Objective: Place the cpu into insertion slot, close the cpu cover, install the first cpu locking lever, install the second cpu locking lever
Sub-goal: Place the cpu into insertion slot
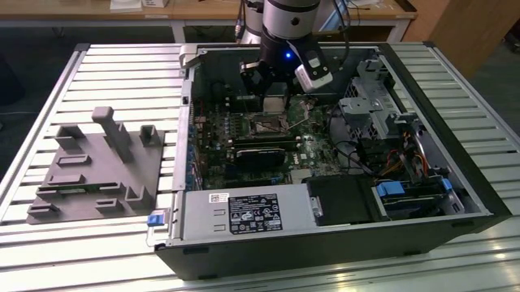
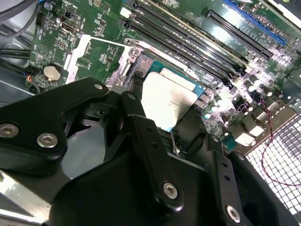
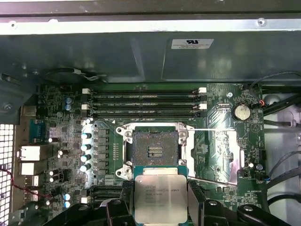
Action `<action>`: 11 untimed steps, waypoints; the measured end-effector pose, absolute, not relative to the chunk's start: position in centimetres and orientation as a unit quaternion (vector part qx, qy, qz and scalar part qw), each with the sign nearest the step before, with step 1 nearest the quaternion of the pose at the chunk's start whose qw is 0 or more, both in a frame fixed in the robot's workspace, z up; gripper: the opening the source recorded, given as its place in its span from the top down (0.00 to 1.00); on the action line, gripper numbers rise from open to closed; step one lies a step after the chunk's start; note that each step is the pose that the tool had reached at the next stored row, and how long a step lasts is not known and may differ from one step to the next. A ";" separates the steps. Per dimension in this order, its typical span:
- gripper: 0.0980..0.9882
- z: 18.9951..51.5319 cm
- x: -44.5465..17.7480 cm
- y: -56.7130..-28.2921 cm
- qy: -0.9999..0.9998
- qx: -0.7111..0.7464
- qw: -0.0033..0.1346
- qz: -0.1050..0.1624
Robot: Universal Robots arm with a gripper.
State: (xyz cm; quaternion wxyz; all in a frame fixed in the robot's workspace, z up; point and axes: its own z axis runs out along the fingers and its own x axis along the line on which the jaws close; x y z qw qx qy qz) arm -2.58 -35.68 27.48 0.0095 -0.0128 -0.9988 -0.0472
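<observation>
My gripper point(image 3: 160, 200) is shut on the cpu point(image 3: 160, 198), a flat square chip with a pale silver top, gripped by its two side edges between the black fingers point(image 3: 125, 201). It hangs just short of the insertion slot point(image 3: 155, 149), whose dark centre lies bare inside a silvery rim on the green board. Two thin lever rods point(image 3: 211, 129) stick out beside the socket. In the exterior view the gripper point(image 1: 274, 100) holds the cpu point(image 1: 274, 104) just behind the slot point(image 1: 267, 127), and the cpu cover point(image 1: 304, 111) seems to stand raised beside it. The second wrist view shows the cpu point(image 2: 164, 101) from close up.
The open computer case point(image 1: 455, 182) walls in the board. Long black memory slots point(image 3: 146, 101) run beside the socket. A black card point(image 1: 260, 155), a power supply point(image 1: 243, 213) and a drive cage point(image 1: 366, 103) are nearby. A grey fixture block point(image 1: 97, 170) lies on the slatted table.
</observation>
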 end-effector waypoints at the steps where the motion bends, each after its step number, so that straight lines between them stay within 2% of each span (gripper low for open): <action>1: 0.50 27.5 -2.6 -35.7 -0.999 -0.013 0.009 -0.047; 11: 0.50 27.4 -2.6 -35.7 -0.998 -0.050 0.008 -0.048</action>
